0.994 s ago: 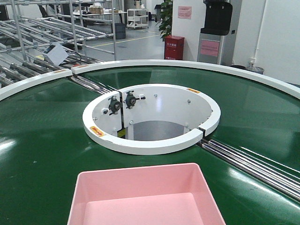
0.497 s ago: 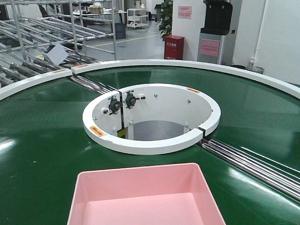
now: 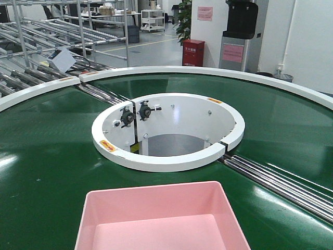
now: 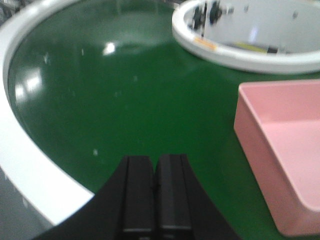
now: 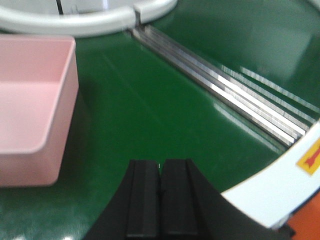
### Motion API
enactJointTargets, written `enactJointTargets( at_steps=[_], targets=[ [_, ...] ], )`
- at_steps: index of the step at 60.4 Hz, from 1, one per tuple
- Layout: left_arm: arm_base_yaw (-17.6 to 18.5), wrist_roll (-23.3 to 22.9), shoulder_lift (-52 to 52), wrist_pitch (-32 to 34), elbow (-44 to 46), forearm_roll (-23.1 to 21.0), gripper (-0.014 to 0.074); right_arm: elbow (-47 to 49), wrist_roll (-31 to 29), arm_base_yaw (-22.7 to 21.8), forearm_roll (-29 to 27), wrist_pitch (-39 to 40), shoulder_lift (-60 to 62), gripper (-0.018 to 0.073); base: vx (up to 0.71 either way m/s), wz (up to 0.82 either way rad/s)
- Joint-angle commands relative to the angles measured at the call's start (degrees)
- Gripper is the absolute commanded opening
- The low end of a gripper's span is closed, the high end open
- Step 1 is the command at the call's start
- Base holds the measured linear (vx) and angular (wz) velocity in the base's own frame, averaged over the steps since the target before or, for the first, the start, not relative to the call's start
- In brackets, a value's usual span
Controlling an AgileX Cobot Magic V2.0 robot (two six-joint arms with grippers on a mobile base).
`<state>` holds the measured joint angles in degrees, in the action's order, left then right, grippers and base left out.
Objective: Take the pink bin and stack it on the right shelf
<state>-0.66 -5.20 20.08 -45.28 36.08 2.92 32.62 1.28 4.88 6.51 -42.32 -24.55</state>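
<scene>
The pink bin [image 3: 161, 219] sits empty on the green belt at the near edge of the front view. It shows at the right of the left wrist view [image 4: 285, 150] and at the left of the right wrist view [image 5: 32, 105]. My left gripper [image 4: 155, 165] is shut and empty over the belt, left of the bin and apart from it. My right gripper [image 5: 160, 167] is shut and empty over the belt, right of the bin and apart from it. The right shelf is out of view.
The green ring conveyor [image 3: 47, 172] has a white outer rim [image 3: 208, 70] and a white inner ring [image 3: 166, 159] round a central well. Metal rollers [image 3: 281, 182] cross the belt at right. Roller-rail racks [image 3: 47, 47] stand at far left. A red box [image 3: 193, 52] stands behind.
</scene>
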Motion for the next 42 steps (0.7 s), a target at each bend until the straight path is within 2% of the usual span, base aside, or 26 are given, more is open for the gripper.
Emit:
enactJointTargets(
  at_steps=[1, 5, 15, 21, 25, 33, 42],
  targets=[
    [-0.18, 0.09, 3.41, -0.54, 1.96, -1.13, 0.0066, 2.5, -0.17, -0.26, 0.12, 1.35, -4.34, 0.0039, 0.0, 0.0],
    [-0.13, 3.79, 6.47, -2.48, 1.96, -2.92, 0.0184, 3.75, -2.94, -0.26, -1.35, -0.67, -8.88, 0.0148, 0.0, 0.0],
    [2.5, 14.87, 11.09, -2.49, 2.03, -12.22, 0.0518, 7.56, -9.73, 0.05, -9.23, -3.26, -16.87, 0.0491, 0.0, 0.0],
    [6.64, 18.06, 14.89, -1.8, 2.03, -15.12, 0.0651, 10.79, -13.23, 4.73, -9.66, -5.45, -21.6, 0.0631, 0.0, 0.0],
    [10.12, 19.48, 17.51, -1.0, 2.03, -15.4, 0.0687, 12.7, -12.95, 8.88, -7.59, -6.33, -24.79, 0.0664, 0.0, 0.0],
    [18.06, 20.09, 24.16, 0.76, 2.3, -14.87, 0.0685, 17.09, -8.56, 16.48, -1.19, -8.11, -32.7, 0.0643, 0.0, 0.0],
    [22.26, 17.89, 34.29, 0.92, 6.27, -12.34, 0.066, 24.75, -0.2, 17.9, 1.65, -11.47, -42.7, 0.0589, 0.0, 0.0]
  ],
)
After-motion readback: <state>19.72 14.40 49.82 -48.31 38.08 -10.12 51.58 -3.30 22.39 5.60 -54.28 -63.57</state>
